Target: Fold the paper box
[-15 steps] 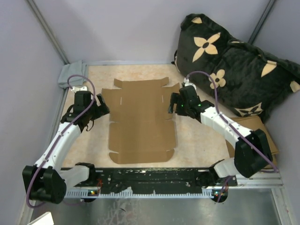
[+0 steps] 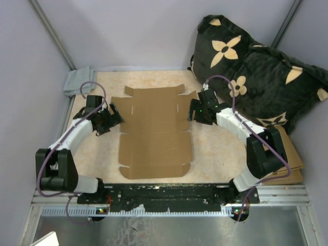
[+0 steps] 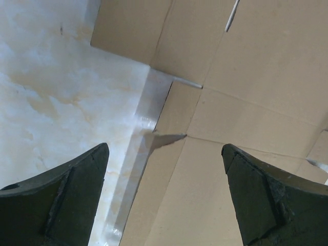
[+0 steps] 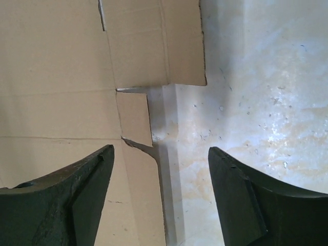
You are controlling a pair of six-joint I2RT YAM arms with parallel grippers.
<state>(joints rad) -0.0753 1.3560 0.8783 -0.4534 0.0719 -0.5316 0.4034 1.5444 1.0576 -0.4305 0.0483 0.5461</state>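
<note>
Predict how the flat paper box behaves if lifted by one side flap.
The paper box probably bends at its crease lines rather than lifting as one stiff sheet. Thin and unfolded, it looks light. On the smooth table, a push would likely slide it.

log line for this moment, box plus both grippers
paper box: flat on table, no flap folded | left gripper: open, over box's left edge | right gripper: open, over box's right edge

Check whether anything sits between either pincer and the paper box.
Nothing visible does. The left pincer and right pincer, both open, hang over the paper box's side edges; between their fingers the wrist views show only bare cardboard and table.
</note>
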